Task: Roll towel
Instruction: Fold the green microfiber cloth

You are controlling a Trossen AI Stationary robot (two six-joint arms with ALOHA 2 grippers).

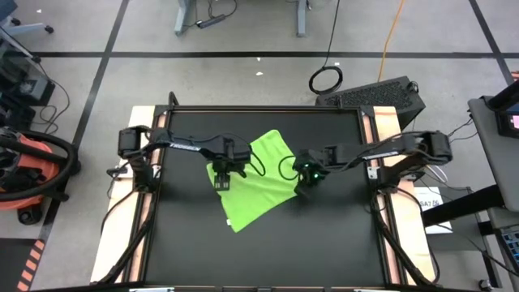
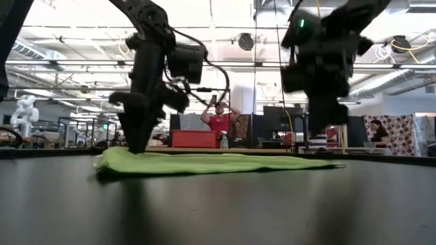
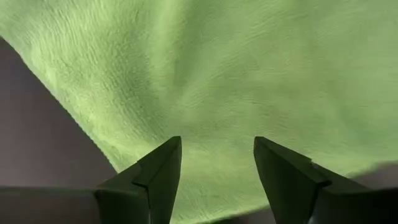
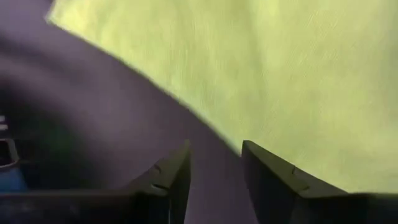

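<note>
The lime-green towel (image 1: 258, 180) lies spread flat on the black table, turned cornerwise; it also shows in the low view (image 2: 218, 163). My left gripper (image 1: 223, 180) is open and points down at the towel's left edge (image 2: 116, 162). In the left wrist view (image 3: 217, 155) its two fingers stand over the cloth, just inside that edge. My right gripper (image 1: 306, 183) is open at the towel's right edge. In the right wrist view (image 4: 214, 162) one finger is over the bare table and the other over the cloth's border. In the low view (image 2: 328, 126) it hangs above the table. My left gripper comes at the towel from above with its fingers (image 3: 163, 165) apart, near the towel's left edge (image 3: 93, 134). In the low view the fingers reach down to the cloth's top. I cannot tell whether they touch it. The towel lies flat on the table.
Bare black tabletop (image 1: 268, 251) lies on the near side of the towel, and more on the far side (image 1: 211, 122). Wooden side rails (image 1: 134, 203) run along the table's left and right edges. A person (image 2: 219, 119) stands in the room far behind the table.
</note>
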